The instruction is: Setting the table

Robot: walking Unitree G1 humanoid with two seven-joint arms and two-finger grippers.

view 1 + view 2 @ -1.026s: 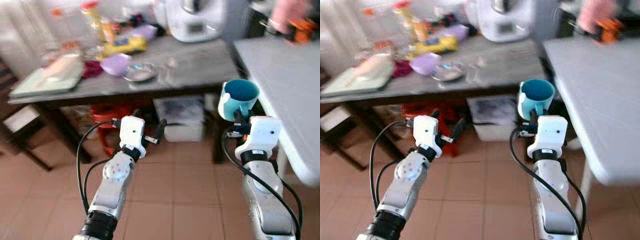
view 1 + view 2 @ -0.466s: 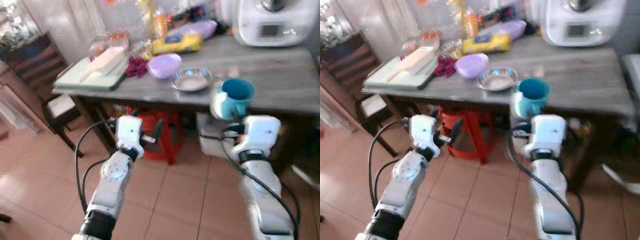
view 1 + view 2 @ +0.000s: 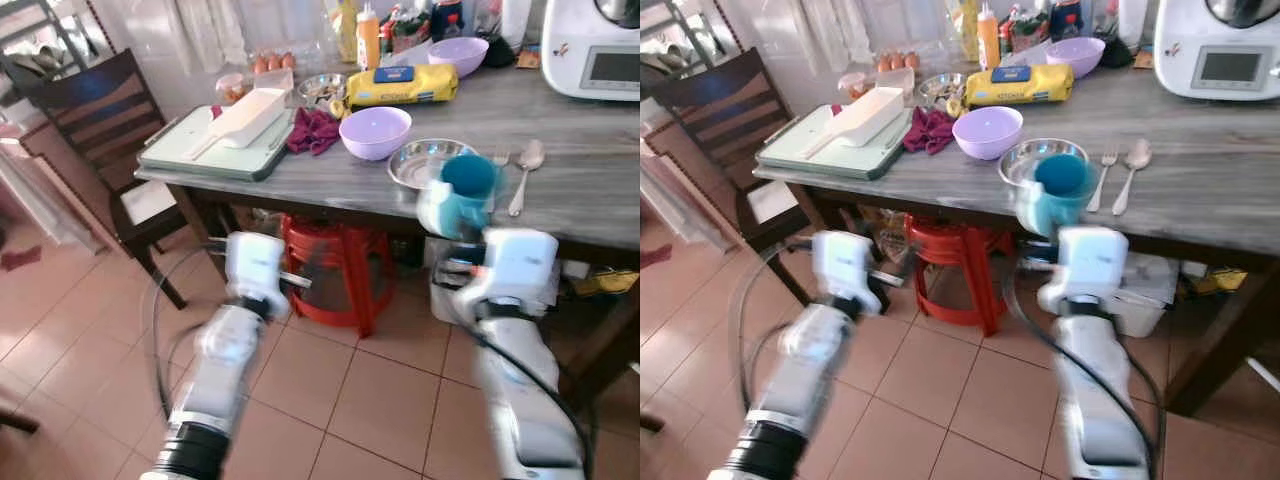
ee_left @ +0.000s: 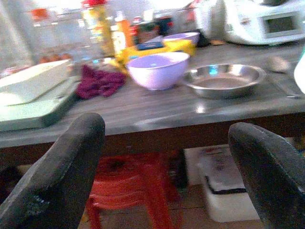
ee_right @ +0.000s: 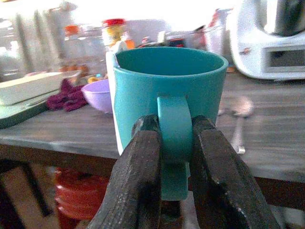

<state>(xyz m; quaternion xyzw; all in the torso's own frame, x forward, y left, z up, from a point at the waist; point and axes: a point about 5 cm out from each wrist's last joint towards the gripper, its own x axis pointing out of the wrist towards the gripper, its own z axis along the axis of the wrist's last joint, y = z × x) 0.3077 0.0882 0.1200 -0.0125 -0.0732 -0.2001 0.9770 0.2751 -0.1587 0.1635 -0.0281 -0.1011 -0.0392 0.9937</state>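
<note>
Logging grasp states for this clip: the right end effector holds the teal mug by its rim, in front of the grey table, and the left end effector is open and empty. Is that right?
Not quite. The right end effector holds the teal mug by its handle, not its rim; the right wrist view shows both fingers pinching the handle. The rest stands: the mug is in front of the grey table, and the left end effector is open and empty.

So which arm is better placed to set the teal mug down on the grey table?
The right. Its tool already grips the teal mug by the handle, upright at the grey table edge. The left tool is open, empty, and lower.
</note>
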